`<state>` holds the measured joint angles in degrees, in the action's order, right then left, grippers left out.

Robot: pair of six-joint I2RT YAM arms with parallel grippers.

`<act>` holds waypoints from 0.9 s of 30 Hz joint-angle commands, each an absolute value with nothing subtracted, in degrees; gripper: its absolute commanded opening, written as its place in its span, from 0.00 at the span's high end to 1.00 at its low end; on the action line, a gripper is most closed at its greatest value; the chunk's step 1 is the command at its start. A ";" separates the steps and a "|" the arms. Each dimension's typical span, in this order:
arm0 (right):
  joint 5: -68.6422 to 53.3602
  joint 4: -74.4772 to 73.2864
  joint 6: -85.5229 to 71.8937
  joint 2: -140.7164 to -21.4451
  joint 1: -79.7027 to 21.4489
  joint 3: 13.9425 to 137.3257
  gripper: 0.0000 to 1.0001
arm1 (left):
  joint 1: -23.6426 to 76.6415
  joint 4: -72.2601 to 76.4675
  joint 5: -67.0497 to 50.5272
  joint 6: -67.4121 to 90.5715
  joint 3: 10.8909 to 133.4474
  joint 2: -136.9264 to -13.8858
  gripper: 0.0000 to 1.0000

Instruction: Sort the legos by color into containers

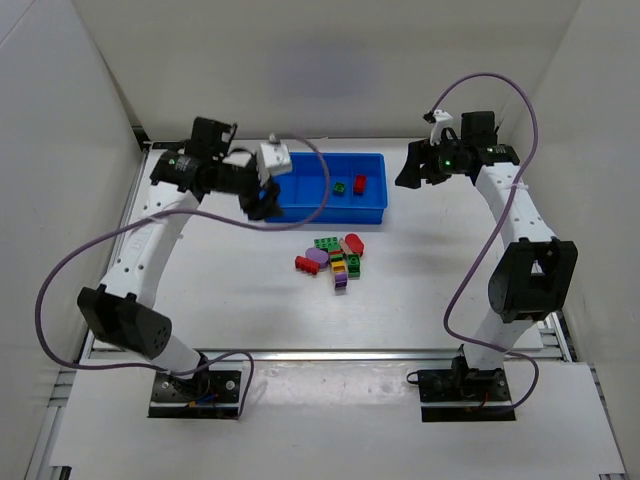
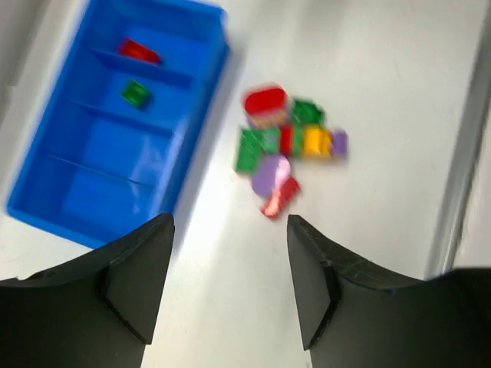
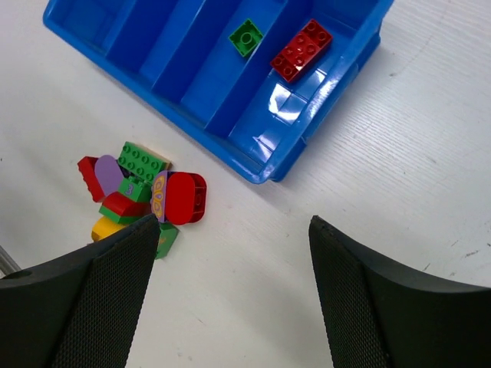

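The blue tray lies at the back middle of the table, split into four compartments. A red brick lies in its right end compartment and a green brick in the one beside it. The other two hold nothing. A pile of red, green, purple and yellow legos lies on the table in front of the tray. My left gripper hangs open and empty at the tray's left front corner. My right gripper hangs open and empty just right of the tray. Both wrist views show the tray and the pile.
White walls close in the table at the back and on both sides. Purple cables loop from each arm, and the left one drapes over the tray's front. A metal rail runs along the near edge.
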<state>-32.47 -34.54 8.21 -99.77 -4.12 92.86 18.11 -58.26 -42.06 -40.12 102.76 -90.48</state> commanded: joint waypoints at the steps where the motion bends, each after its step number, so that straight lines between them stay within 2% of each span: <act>1: -35.95 -34.36 12.39 -97.38 -4.04 92.11 0.18 | 18.46 -75.85 -45.19 -57.73 90.21 -89.93 0.30; 4: -35.60 -34.54 12.83 -97.21 -3.96 91.93 0.19 | 20.38 -74.62 -40.36 -63.36 79.74 -85.96 0.34; 7: -35.42 -34.54 12.83 -97.21 -3.78 91.67 0.19 | 21.62 -66.75 -38.76 -65.12 72.54 -83.50 0.39; 13: -35.07 -35.77 12.31 -98.00 -3.78 92.55 0.19 | 22.94 -49.86 -35.25 -69.60 61.45 -79.89 0.38; 19: -34.81 -36.47 11.78 -99.05 -3.69 93.34 0.20 | 23.47 -40.89 -35.07 -70.75 60.82 -85.94 0.37; 27: -34.80 -37.35 11.69 -99.93 -3.34 94.13 0.20 | 23.73 -39.64 -36.73 -72.77 68.27 -96.67 0.37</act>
